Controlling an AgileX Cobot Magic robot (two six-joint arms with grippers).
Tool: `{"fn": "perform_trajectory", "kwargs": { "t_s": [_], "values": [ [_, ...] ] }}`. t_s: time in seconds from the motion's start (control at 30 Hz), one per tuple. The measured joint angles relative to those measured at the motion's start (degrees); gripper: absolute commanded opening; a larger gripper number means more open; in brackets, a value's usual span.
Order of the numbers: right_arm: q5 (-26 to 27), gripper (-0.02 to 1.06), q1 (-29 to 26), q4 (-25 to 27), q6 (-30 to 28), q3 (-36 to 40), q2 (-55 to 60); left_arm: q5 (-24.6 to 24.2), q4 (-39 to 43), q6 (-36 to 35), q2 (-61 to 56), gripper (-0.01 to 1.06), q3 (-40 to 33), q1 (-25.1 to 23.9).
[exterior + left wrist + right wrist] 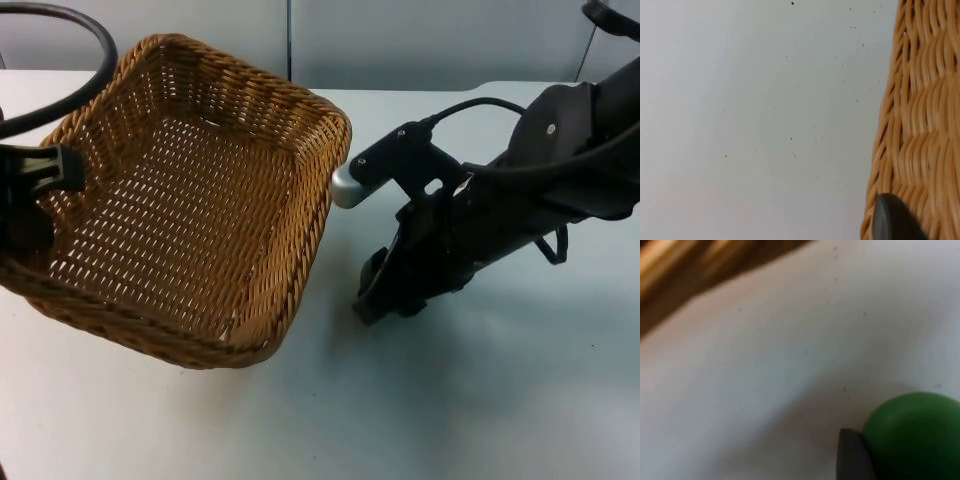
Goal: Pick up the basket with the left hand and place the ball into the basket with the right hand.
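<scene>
The left gripper (40,175) is clamped on the wicker basket's (190,200) rim, holding it tilted. Just beside the basket, the right gripper (372,300) grips the green ball (915,435) above the white table (480,400).

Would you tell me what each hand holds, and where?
Left hand grips the basket by its rim; right hand holds the green ball against its fingertip.

Two black jointed arms (560,170), silver cylindrical fitting (345,187), small screws.

Rough woven wicker basket (190,200), smooth matt ball (915,435)
</scene>
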State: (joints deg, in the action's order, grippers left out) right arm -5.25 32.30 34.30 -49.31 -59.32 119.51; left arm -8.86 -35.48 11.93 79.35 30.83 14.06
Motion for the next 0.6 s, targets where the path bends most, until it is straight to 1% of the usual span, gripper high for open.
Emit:
{"fn": "perform_trajectory", "kwargs": {
  "t_s": [0.1, 0.2, 0.33, 0.37, 0.4, 0.47, 0.53, 0.6],
  "values": [
    [0.72, 0.0, 0.0, 0.1, 0.0, 0.0, -0.96, 0.0, 0.0, 0.0, 0.0, 0.0, 0.0, 0.0],
    [1.56, 0.0, -1.22, 0.12, 0.0, 0.0, -3.99, 0.0, -0.11, 0.0, 0.0, 0.0, 0.0, 0.0],
    [2.84, 0.0, -7.54, 0.12, 2.28, 0.0, -10.69, 0.0, -0.22, 0.0, 0.0, 0.0, 0.0, 0.0],
    [2.84, 0.0, -7.54, 0.12, 2.28, 0.0, -10.69, 0.0, -0.22, 0.0, 0.0, 0.0, 0.0, 0.0],
    [3.23, 0.0, -10.4, 0.12, 3.21, 0.0, -13.35, 0.0, -0.22, 0.0, 0.0, 0.0, 0.0, 0.0],
    [3.23, 0.0, -12.83, 0.22, 3.91, 0.0, -16.87, 0.0, -0.22, 0.0, 0.0, 0.0, 0.0, 0.0],
    [2.56, 0.0, -13.42, 0.22, 4.01, 0.0, -18.28, 0.0, -0.22, 0.0, 0.0, 0.0, 0.0, 0.0],
    [-0.26, 0.0, -13.31, 0.22, 2.31, 0.0, -21.34, -0.54, -0.34, 0.0, 0.0, 0.0, 0.0, 0.0]
  ]
}}
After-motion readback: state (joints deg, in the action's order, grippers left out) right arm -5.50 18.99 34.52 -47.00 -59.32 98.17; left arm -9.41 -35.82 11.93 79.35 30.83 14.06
